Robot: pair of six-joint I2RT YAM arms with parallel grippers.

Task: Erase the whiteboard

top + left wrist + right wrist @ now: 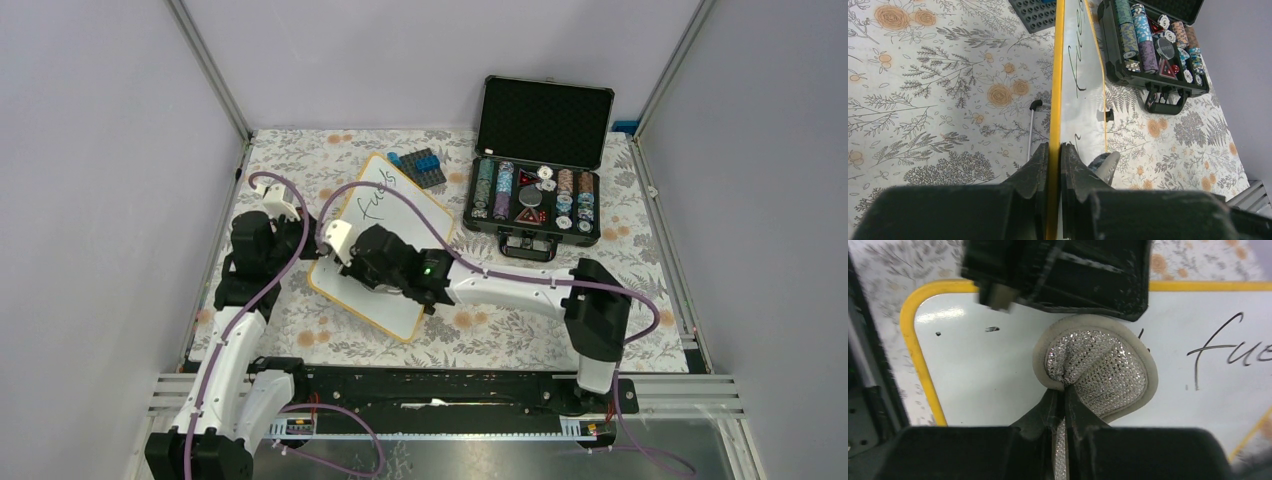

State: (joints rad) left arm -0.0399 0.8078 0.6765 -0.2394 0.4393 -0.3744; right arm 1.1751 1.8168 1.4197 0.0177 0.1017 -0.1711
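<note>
Held above the centre of the flowered tablecloth (300,170) is the whiteboard (405,215), set on a diagonal with its yellow rim (923,370) running all the way round. It is far from clean. Black handwriting (1233,347) sprawls across the far half, every stroke crisp and unwiped. The near half looks mostly white, with just a small smudge (992,329) and a speck beside it near the rounded corner.

The left gripper (1054,150) is clenched on the board's left edge, with the yellow rim pinched between its fingers to brace the board. The right gripper (1064,390) is clamped tight on a glittery eraser pad (1098,365) with a beige border, and the pad sits over the board's near half, just short of the first letter. Whether the pad is actually pressing on the surface, the views don't quite settle.

Judging by this, the wiping has barely bitten: the whole word is left to clear, plus those stray flecks.

Beyond the board, a grey brick baseplate (420,165) sits at its far corner, and an open poker chip case (535,190) stands off to the right.
</note>
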